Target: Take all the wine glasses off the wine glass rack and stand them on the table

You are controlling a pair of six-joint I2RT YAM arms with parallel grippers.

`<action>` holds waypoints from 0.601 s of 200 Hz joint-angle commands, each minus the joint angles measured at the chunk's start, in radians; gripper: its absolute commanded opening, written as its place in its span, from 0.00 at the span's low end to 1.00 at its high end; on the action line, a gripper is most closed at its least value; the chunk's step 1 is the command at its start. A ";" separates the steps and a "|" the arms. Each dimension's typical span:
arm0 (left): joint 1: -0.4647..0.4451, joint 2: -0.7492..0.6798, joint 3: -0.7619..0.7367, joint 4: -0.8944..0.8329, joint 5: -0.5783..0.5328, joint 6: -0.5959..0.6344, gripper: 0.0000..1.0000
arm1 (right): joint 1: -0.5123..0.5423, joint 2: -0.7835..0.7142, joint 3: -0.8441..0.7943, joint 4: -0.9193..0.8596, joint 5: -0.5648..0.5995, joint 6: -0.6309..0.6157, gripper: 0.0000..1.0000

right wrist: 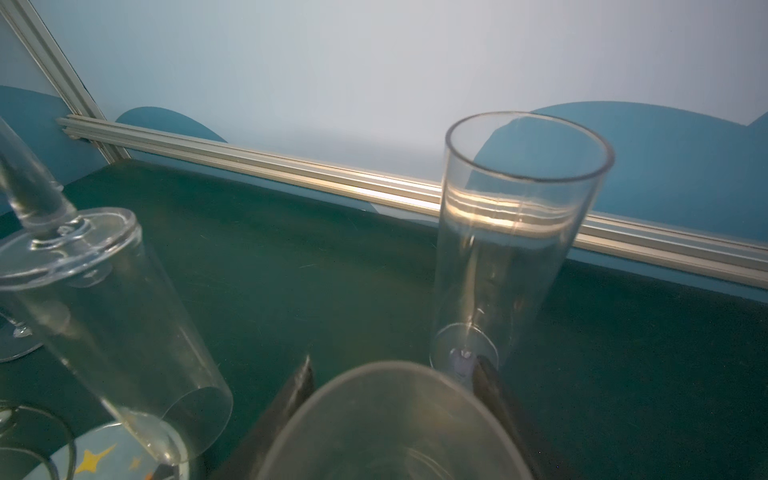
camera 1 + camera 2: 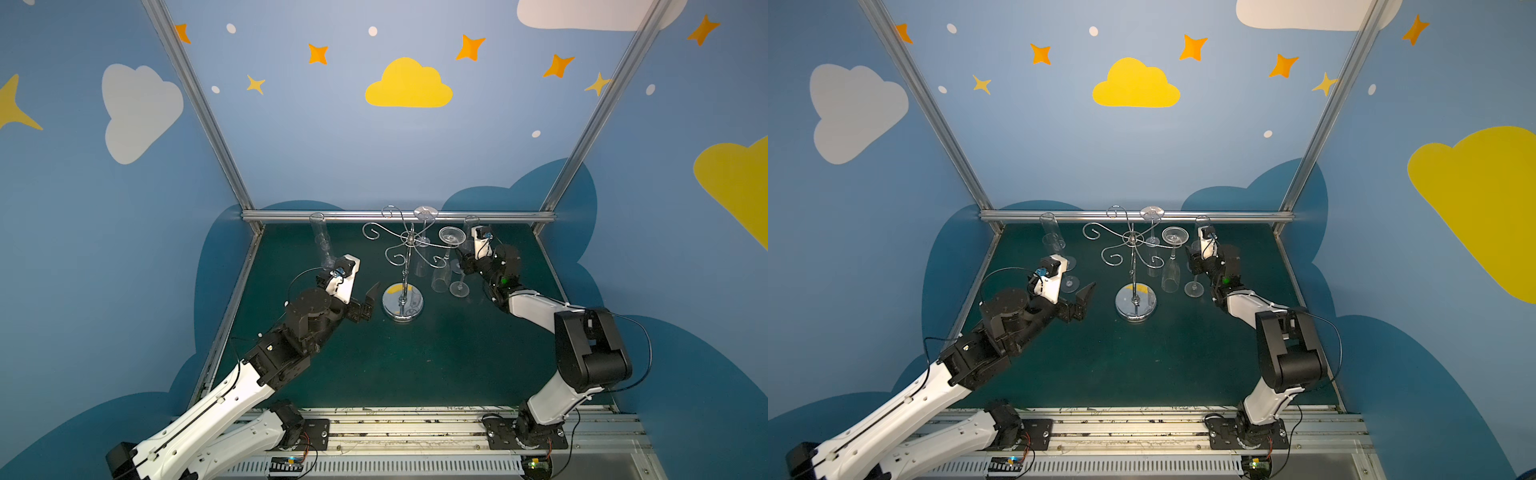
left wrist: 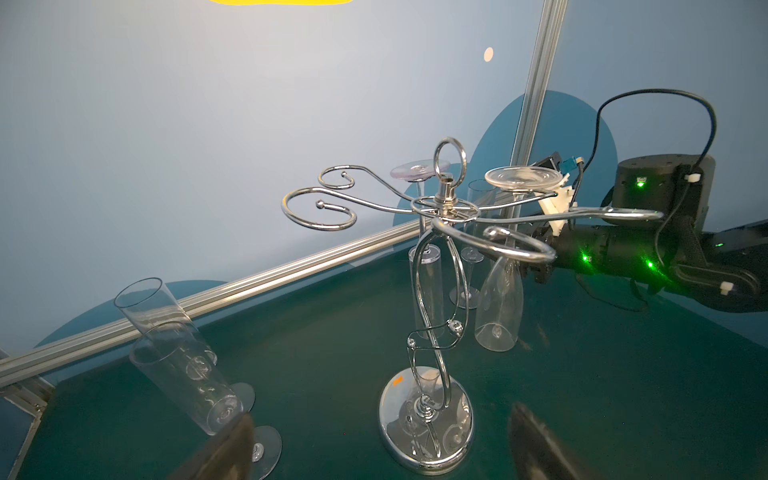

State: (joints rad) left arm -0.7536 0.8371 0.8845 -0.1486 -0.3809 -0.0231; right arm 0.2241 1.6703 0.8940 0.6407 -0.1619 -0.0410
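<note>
The right jaws were clamped around an upright wine glass (image 1: pixel 390 424) beside the wine glass rack (image 2: pixel 397 306); the left jaws stood wide apart near its base.

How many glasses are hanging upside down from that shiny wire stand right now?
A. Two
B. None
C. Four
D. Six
A: only two glasses hang foot-up from the wine glass rack, the back glass and the right-side glass. The rack's other curled arms are bare.
</note>
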 commanded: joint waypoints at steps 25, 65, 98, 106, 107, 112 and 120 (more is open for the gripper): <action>0.007 -0.021 -0.004 0.017 0.013 -0.014 0.94 | -0.008 -0.020 -0.035 -0.021 0.010 -0.001 0.64; 0.007 -0.059 -0.017 0.009 0.016 -0.032 0.93 | -0.008 -0.078 -0.044 -0.061 -0.005 -0.011 0.75; 0.008 -0.110 -0.021 -0.004 0.010 -0.026 0.94 | -0.009 -0.147 -0.050 -0.123 -0.001 -0.032 0.79; 0.008 -0.122 -0.021 -0.010 0.010 -0.026 0.94 | -0.009 -0.168 -0.054 -0.133 -0.001 -0.032 0.80; 0.008 -0.124 -0.021 -0.011 0.010 -0.026 0.94 | -0.009 -0.171 -0.054 -0.135 -0.002 -0.032 0.80; 0.009 -0.132 -0.021 -0.015 0.010 -0.026 0.94 | -0.010 -0.187 -0.057 -0.144 -0.002 -0.033 0.80; 0.008 -0.142 -0.023 -0.019 0.012 -0.028 0.94 | -0.009 -0.211 -0.059 -0.161 -0.005 -0.036 0.80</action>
State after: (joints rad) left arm -0.7506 0.7284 0.8673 -0.1543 -0.3706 -0.0433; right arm 0.2176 1.5330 0.8497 0.5320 -0.1596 -0.0624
